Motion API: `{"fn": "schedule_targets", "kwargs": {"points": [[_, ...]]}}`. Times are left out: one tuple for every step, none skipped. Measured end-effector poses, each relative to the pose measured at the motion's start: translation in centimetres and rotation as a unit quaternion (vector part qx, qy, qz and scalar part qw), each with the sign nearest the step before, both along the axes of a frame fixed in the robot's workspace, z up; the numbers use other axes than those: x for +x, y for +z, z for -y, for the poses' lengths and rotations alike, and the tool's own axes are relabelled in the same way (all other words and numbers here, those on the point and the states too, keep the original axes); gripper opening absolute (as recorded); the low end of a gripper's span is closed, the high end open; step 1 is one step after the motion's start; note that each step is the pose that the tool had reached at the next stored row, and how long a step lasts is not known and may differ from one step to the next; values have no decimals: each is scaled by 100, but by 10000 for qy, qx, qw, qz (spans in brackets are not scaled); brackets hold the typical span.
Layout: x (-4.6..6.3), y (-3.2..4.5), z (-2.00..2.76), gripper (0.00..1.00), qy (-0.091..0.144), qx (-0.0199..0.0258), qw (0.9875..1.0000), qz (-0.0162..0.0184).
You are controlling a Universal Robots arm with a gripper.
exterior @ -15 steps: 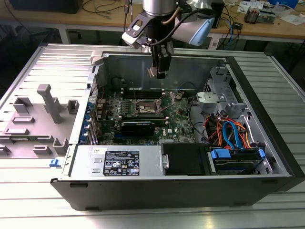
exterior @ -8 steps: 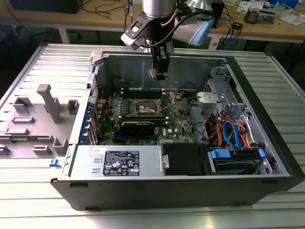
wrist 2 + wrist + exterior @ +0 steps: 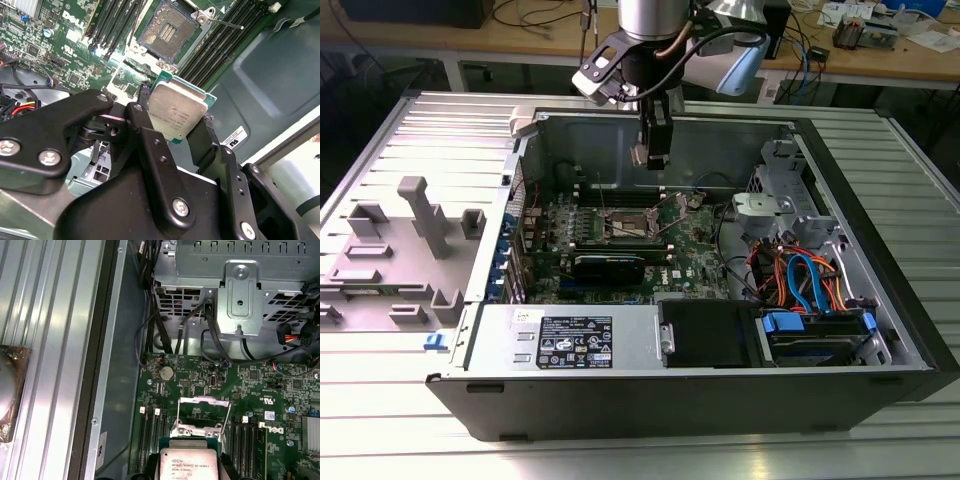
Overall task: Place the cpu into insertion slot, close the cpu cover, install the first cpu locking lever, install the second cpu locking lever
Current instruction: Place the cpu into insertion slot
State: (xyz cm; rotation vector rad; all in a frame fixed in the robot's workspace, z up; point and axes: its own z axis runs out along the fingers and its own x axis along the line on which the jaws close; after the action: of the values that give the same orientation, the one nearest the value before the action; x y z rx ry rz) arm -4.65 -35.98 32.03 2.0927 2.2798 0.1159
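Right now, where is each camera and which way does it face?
Exterior view: off the arm, above the open computer case, looking down into it; the gripper shows above the motherboard.
First wrist view: on the arm, looking down past the gripped cpu at motherboard and drive cage.
Second wrist view: on the arm, looking along the black fingers to the cpu and insertion slot.
Both wrist views share the cpu and memory slots.

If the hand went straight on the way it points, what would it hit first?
Probably the open insertion slot on the green board, and the cpu gripped by the hand would touch down first. The raised cpu cover stands close by, and depth is unclear.
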Motion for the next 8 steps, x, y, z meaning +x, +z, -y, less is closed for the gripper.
{"fn": "schedule_targets", "kwargs": {"points": [[0,0,0,55,0,0,10000,0],[0,0,0,55,0,0,10000,0],[0,-1,0,55,-3,0,10000,0],[0,-1,0,55,-11,0,10000,0],[1,-1,0,55,-40,1,10000,1],[1,-3,0,55,-95,1,10000,1],[1,-4,0,55,-160,1,9999,1],[0,-5,0,55,-273,1,9996,0]]}}
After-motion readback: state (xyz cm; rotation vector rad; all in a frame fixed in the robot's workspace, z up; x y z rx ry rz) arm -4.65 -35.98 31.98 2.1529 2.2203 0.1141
